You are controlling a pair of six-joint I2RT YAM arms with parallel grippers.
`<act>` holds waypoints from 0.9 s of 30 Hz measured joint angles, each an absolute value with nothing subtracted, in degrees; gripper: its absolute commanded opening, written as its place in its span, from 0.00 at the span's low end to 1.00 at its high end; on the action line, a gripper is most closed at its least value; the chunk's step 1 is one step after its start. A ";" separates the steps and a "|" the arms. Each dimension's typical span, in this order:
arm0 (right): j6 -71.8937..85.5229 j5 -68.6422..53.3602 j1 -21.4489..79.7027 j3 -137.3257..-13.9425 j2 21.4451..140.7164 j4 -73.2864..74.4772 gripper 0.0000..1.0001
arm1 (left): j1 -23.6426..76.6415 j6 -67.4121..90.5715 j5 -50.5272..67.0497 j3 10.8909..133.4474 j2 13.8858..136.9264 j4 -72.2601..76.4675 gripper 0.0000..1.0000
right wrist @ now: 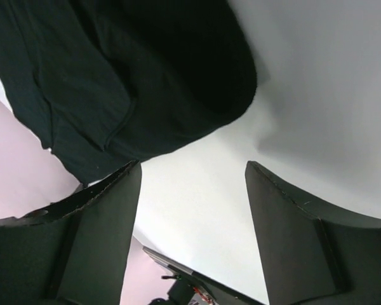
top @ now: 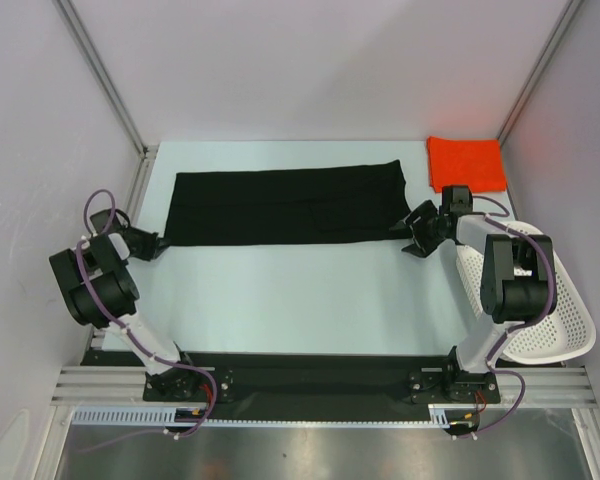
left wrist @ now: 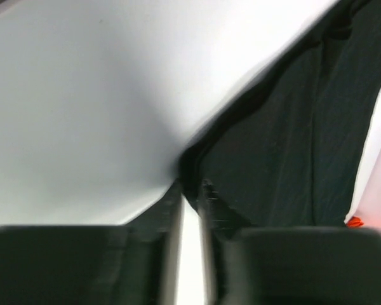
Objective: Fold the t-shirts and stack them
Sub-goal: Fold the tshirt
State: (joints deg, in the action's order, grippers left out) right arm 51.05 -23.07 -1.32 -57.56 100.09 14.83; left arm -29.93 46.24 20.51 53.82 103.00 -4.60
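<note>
Lying as a long folded strip across the far half of the table (top: pixel 280 300), the black t-shirt (top: pixel 285 205) looks light and limp, likely to sag or unfold if lifted by one point; its two near corners are the sensible holds. The left gripper (top: pixel 152 243) sits at the near left corner, jaws almost together, though whether cloth is pinched I cannot tell. The right gripper (top: pixel 412 238) hovers at the right end, jaws apart. The orange-red t-shirt (top: pixel 465 163) lies folded in the far right corner
</note>
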 measured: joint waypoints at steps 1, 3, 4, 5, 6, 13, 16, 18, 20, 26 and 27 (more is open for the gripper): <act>51.59 -22.63 -1.28 -57.56 100.09 15.00 0.71 | -29.91 46.15 20.32 53.76 103.13 -4.95 0.13; 52.80 -21.45 -1.10 -57.54 100.09 15.27 0.70 | -29.89 46.02 20.10 53.54 103.22 -5.48 0.03; 53.34 -20.95 -1.02 -57.54 100.09 15.27 0.69 | -29.87 45.93 20.14 53.32 103.22 -5.34 0.00; 53.80 -20.49 -0.89 -57.54 100.09 15.14 0.69 | -29.85 45.95 20.23 53.17 103.15 -5.17 0.00; 54.15 -20.08 -0.84 -57.49 100.09 14.87 0.66 | -29.85 45.95 20.34 52.97 103.07 -4.93 0.00; 54.59 -17.96 -0.84 -57.45 101.23 10.87 0.50 | -29.32 44.82 20.38 48.95 98.91 -6.74 0.00; 54.57 -17.23 -0.84 -57.52 102.74 9.85 0.48 | -28.93 44.38 19.84 47.33 96.79 -8.54 0.00; 54.61 -16.62 -0.84 -57.52 103.57 9.80 0.47 | -28.49 44.05 19.49 46.76 95.57 -9.89 0.00; 54.68 -16.21 -0.84 -57.58 103.74 9.76 0.47 | -27.42 43.64 18.48 46.61 94.48 -11.42 0.00; 54.02 -15.00 -0.82 -59.96 106.02 8.38 0.34 | -21.91 43.03 15.46 45.23 89.80 -15.20 0.00; 53.91 -15.05 -0.82 -60.75 106.85 8.08 0.31 | -21.28 43.00 15.27 45.10 89.47 -15.44 0.00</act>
